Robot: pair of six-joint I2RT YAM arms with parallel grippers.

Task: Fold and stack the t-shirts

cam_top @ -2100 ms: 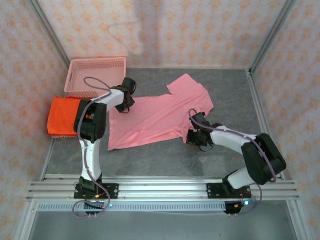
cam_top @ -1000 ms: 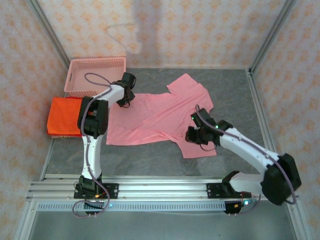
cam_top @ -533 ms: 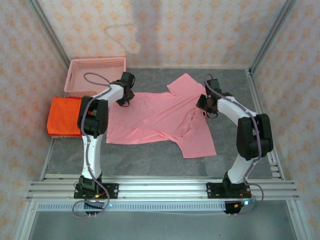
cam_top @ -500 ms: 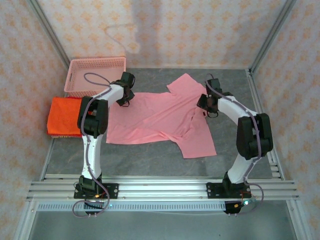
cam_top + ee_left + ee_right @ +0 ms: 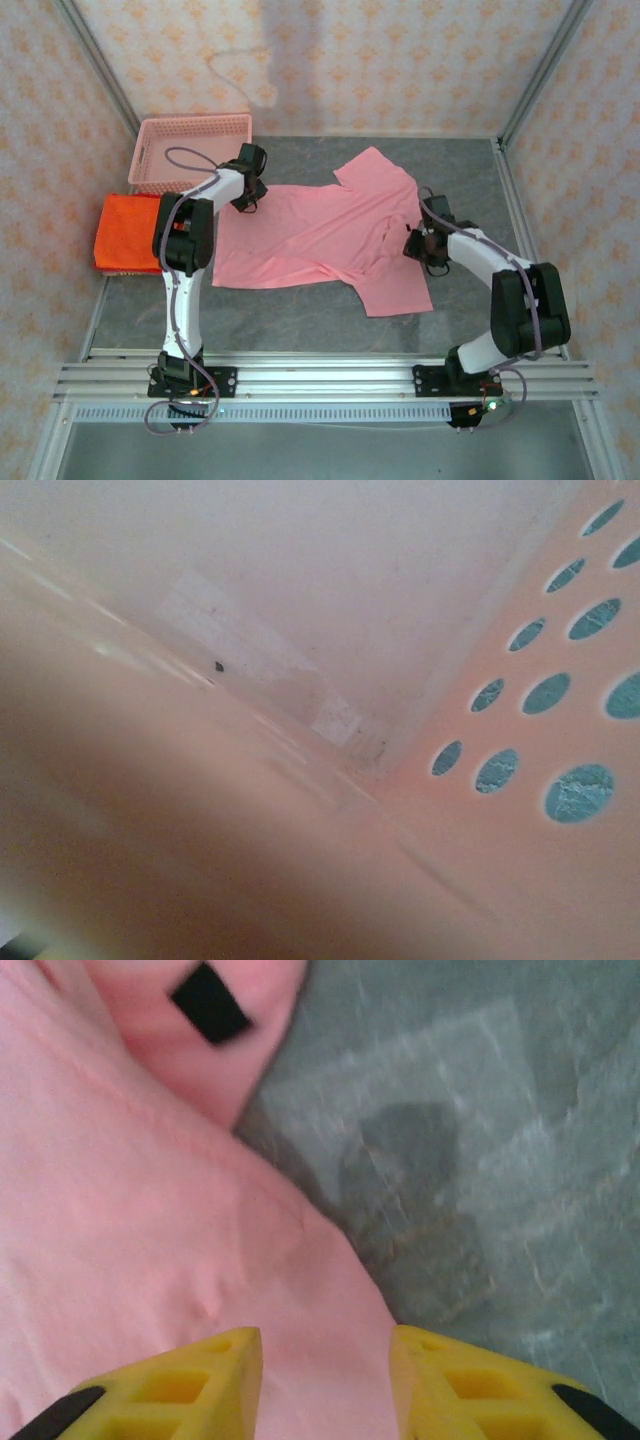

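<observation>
We are poising the right end effector (image 5: 322,1348), partly open, over the soft light pink cloth t-shirt (image 5: 320,235) toward the right edge of the surface (image 5: 470,175), judging it limp, best pinched at its hem.

Three walls (image 5: 400,60) of pale cream paper with a small orange diamond pattern close in a grey, stone-veined table (image 5: 300,320). Slanting metal posts (image 5: 95,70) mark the back corners. A ribbed aluminium rail (image 5: 320,378) runs along the near edge. A faint shadow (image 5: 285,70) falls on the back wall.
</observation>
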